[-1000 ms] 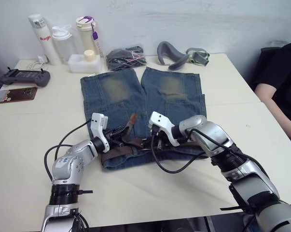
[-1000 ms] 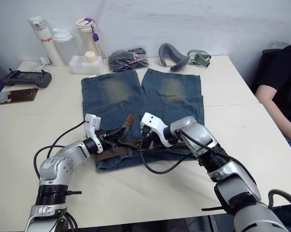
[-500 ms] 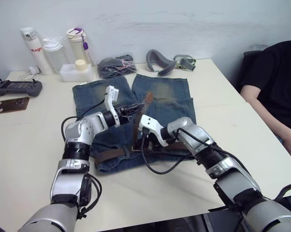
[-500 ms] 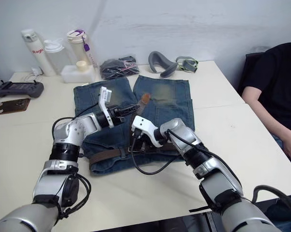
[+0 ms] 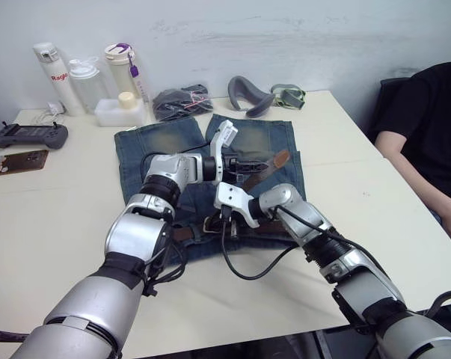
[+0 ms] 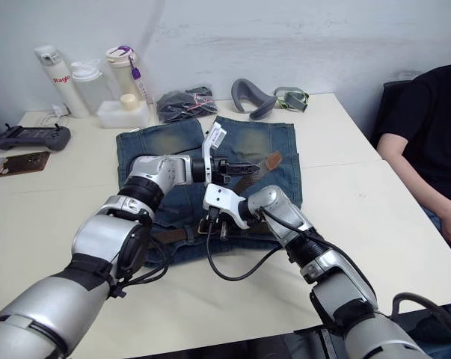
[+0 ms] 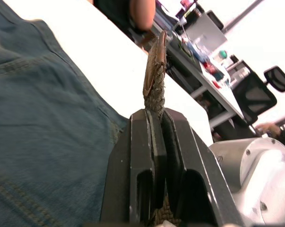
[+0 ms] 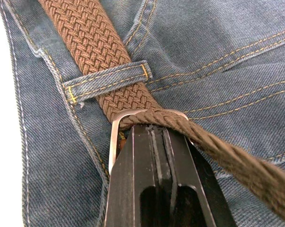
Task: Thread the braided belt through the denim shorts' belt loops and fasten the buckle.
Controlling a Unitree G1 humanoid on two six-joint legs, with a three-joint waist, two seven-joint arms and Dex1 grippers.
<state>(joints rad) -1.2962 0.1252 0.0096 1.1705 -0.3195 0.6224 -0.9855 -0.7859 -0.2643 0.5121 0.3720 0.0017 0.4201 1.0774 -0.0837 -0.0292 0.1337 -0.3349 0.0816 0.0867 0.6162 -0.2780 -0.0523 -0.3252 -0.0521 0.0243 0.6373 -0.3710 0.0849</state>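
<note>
braided belt pinched between left jaws

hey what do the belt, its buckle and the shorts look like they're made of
The braided belt looks like woven brown cord or elastic, matte, with a plain basket-weave texture; its tip looks like smooth tan leather. The buckle seems to be metal: a thin silver frame with a dull shine. The denim shorts are blue cotton denim by the diagonal twill and tan topstitching, faded yellowish on the legs.

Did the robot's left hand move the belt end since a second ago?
Yes. The left gripper carried the belt tip from the waistband up and rightward, across the shorts.
</note>
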